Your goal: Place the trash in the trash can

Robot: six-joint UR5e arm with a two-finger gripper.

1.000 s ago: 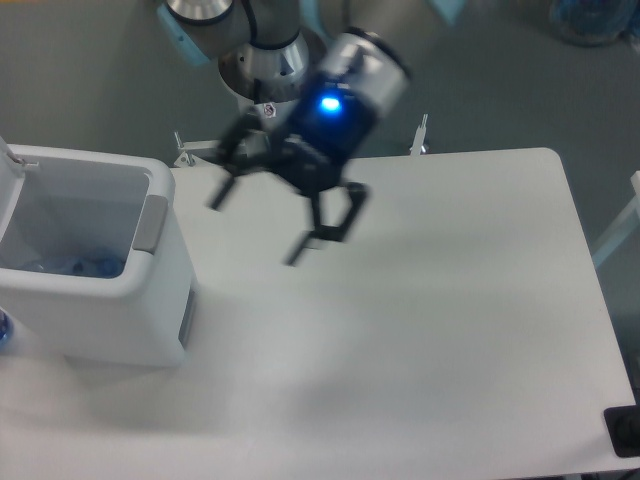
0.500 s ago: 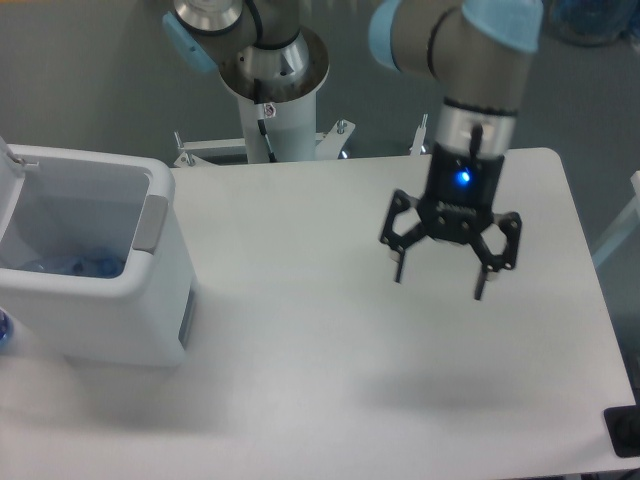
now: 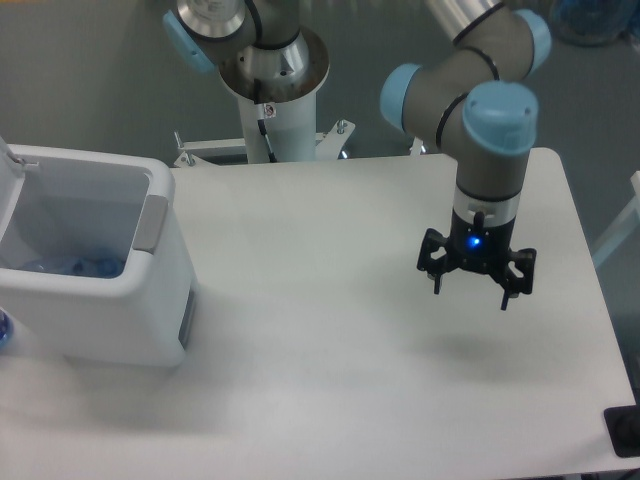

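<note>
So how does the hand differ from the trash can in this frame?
The hand is small, black and lit by a blue light; the trash can is large, white and boxy. The hand hangs open and empty above the table's right side; the trash can stands at its left edge, with blue-tinted items inside. Both open in opposite directions: hand downward, can upward.

trash can (image 3: 150, 300) left on table (image 3: 330, 400) | bottle (image 3: 85, 266) inside | gripper (image 3: 472, 285) right, well apart

The arm hangs vertical, gripper (image 3: 471, 288) jaws apparently spread and empty.
</note>
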